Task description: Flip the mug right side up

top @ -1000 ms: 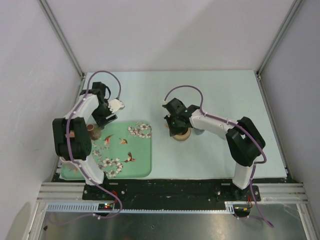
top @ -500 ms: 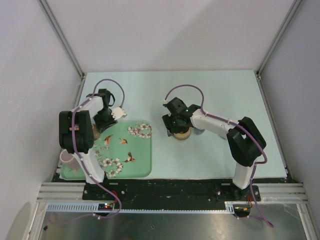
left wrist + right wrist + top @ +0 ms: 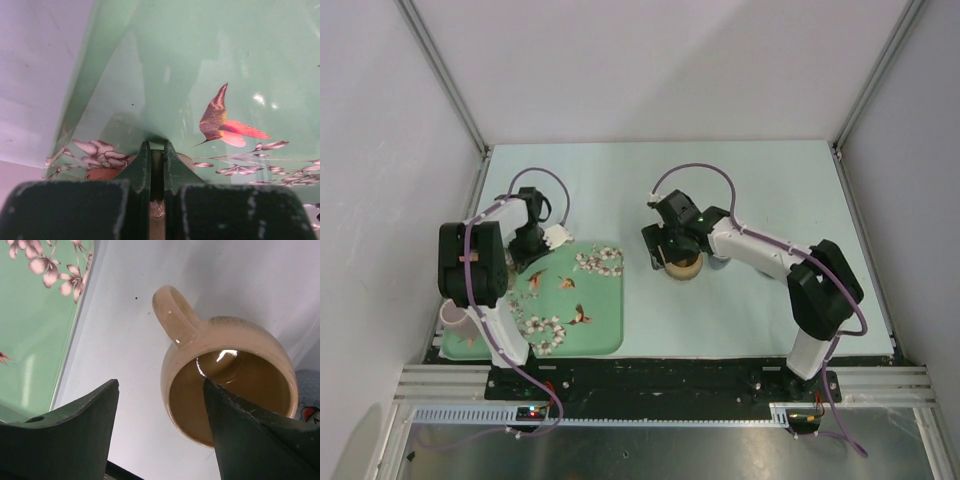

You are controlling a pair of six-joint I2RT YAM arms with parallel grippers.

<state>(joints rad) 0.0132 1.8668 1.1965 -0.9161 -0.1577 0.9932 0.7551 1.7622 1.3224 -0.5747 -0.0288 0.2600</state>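
Since a second ago my right gripper (image 3: 159, 382) has spread apart astride the mug (image 3: 230, 370), which stands mouth-up just under it, let go, I judge, because it is righted, while my left gripper (image 3: 156, 150) has pinched together low over the tray (image 3: 200, 50).

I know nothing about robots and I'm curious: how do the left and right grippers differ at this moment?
The left gripper has its fingers pinched almost together; the right gripper has them spread wide. The left gripper hangs over the green tray; the right gripper hangs over the table, above a tan mug standing open side up. Both have dark fingers and point downward.
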